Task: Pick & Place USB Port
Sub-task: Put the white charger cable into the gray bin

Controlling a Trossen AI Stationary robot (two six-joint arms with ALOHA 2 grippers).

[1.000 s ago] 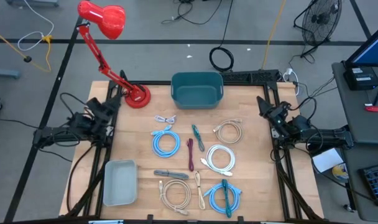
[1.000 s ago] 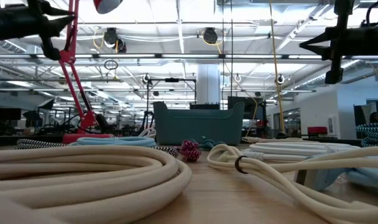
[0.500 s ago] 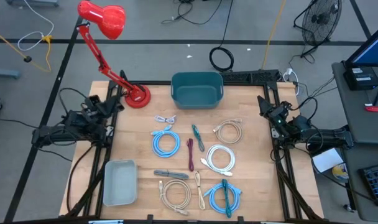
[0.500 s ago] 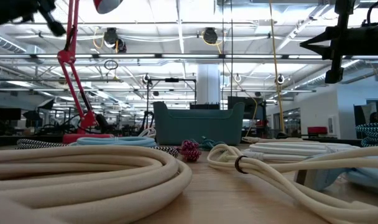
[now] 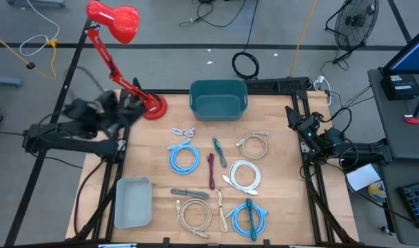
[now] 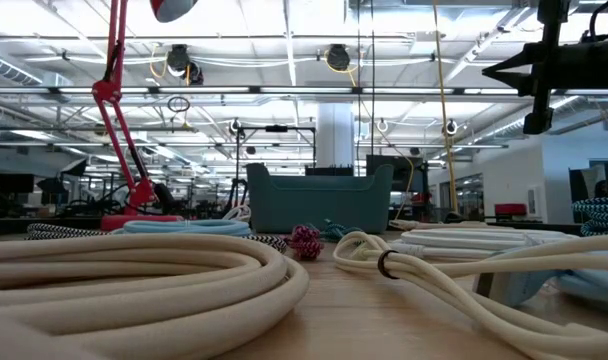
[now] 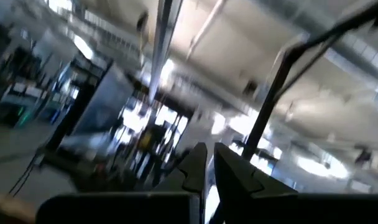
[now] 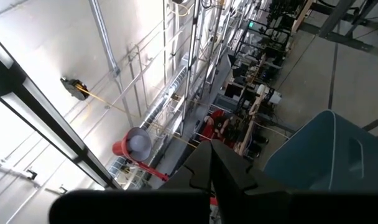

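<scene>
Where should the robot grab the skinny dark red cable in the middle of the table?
Probably at its middle, coming straight down from above. The dark red cable lies flat as a narrow bundle, pointing toward the teal bin, so closing across its thin width should catch all its strands.

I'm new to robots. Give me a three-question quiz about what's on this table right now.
1. True or false: the teal bin has cables inside it.
2. What stands at the table's far left corner? A) red lamp B) fan C) monitor
3. Fill in: the pale tray sits near the table's front ____ corner.

Key: 1 false, it looks empty. 2 A. 3 left. Neither the left gripper nor the right gripper holds anything.
</scene>
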